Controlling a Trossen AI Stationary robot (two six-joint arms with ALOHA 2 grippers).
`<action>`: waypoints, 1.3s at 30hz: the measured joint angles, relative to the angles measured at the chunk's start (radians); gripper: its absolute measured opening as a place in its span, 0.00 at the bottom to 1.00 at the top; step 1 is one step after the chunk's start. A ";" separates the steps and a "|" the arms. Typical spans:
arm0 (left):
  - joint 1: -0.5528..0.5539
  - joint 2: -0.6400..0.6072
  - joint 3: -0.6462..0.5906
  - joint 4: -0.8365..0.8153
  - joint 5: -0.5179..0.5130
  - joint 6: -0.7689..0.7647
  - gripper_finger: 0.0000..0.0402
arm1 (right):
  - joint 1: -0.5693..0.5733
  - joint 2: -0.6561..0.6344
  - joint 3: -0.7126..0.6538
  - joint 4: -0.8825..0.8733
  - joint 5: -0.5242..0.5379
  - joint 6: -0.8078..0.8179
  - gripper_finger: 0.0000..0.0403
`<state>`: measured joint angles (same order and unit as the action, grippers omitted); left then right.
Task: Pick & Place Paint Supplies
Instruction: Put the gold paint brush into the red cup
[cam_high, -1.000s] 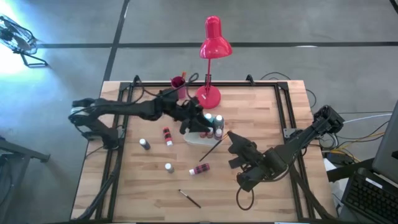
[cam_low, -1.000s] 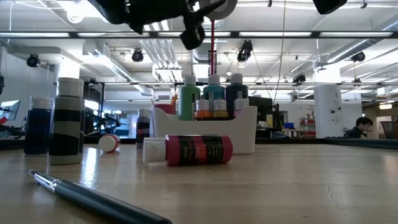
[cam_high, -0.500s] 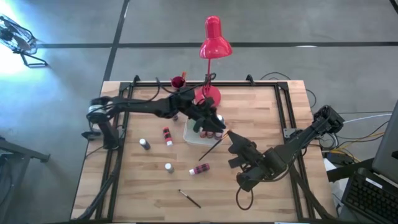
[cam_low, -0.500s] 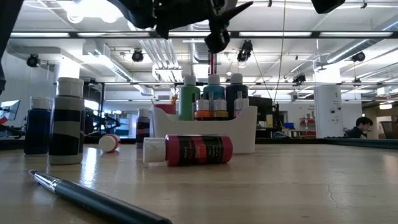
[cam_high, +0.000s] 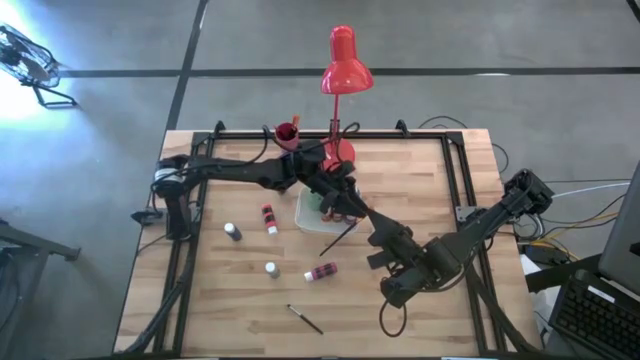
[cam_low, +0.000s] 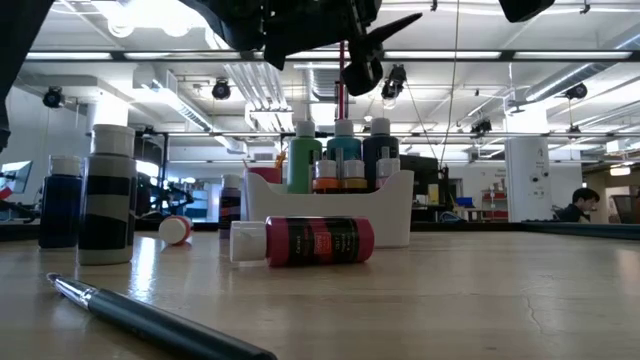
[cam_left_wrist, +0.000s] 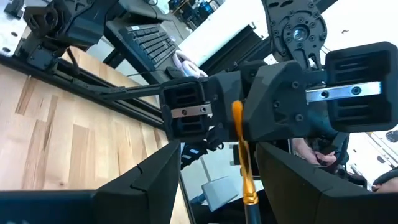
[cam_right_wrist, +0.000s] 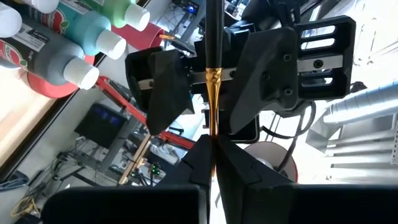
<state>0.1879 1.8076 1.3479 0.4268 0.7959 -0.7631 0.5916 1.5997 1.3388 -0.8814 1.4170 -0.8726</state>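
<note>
A thin brush with a dark handle and an orange ferrule (cam_right_wrist: 212, 81) is sitting pinched in the right gripper (cam_right_wrist: 211, 152), whose fingers are pressing together on it, slanting toward eight o'clock over the white rectangular tray (cam_high: 312, 217) at table centre. The left gripper (cam_high: 343, 201), fingers spread on either side of that brush without touching it, is reaching farther toward three o'clock than a second ago and is now hanging over the tray's bottles. Four small paint bottles are lying or standing loose on the light wooden table (cam_high: 240, 310) toward seven o'clock, and a second brush (cam_high: 306, 319) is lying near six.
</note>
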 joint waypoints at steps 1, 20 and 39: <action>-0.001 0.000 -0.001 -0.002 0.000 0.000 0.53 | 0.000 0.000 0.000 0.000 0.000 0.000 0.02; -0.018 -0.001 0.000 0.003 0.027 0.036 0.02 | -0.005 -0.002 -0.004 0.000 -0.045 0.026 0.03; -0.009 -0.191 -0.048 -0.223 -0.091 0.372 0.01 | 0.020 -0.099 0.019 -0.170 -0.126 1.019 0.40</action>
<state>0.1787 1.6162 1.3004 0.2041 0.7052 -0.3910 0.6113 1.5005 1.3579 -1.0510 1.2905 0.1466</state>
